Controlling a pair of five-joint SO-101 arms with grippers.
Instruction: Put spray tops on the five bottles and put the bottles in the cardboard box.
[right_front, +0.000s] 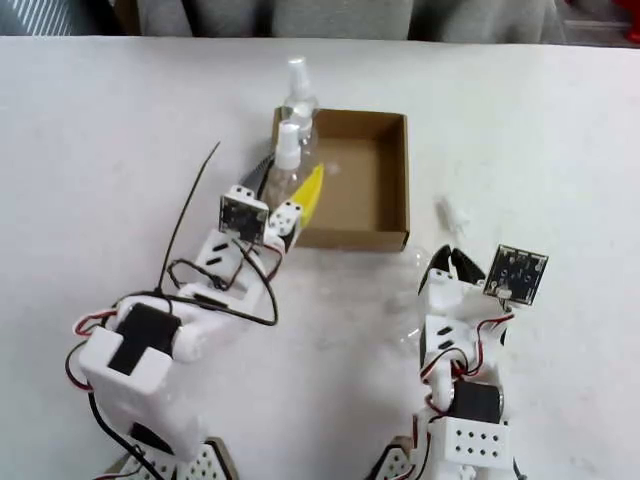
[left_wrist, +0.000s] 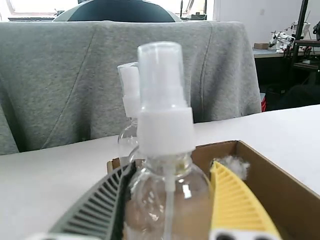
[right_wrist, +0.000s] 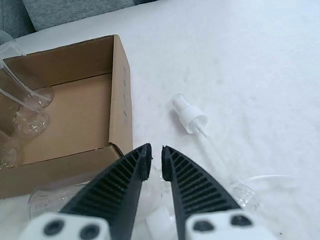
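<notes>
R gripper (right_wrist: 155, 149) hangs low over the table just short of the cardboard box (right_wrist: 120, 90). Its black jaws are a thin slit apart w/ nothing plainly gripped. An uncapped clear bottle (right_wrist: 245, 192) lies on its side just beside it, and another bottle (right_wrist: 50, 197) lies against the box's near wall. Risk: both are round, so a push from a closing jaw would prob. roll them away instead of seating them.

A bit farther out is the loose spray top (right_wrist: 189, 116), flat on the table w/ its thin dip tube trailing toward the bottle. Risk: a pinch on the tube could bend it, and a tilted cap would miss the neck.

Farther again, L gripper (left_wrist: 170, 167) is clamped, grey jaw one side and yellow the other, on a capped bottle (left_wrist: 167, 205). That bottle is upright at the box wall on the L arm's side. Can't tell if its base clears the rim, so letting go there could catch the cardboard and tip it.

Just behind stands a 2nd capped bottle (left_wrist: 129, 140) in the box's far corner. It's close enough that a sideways nudge would likely topple it.
</notes>
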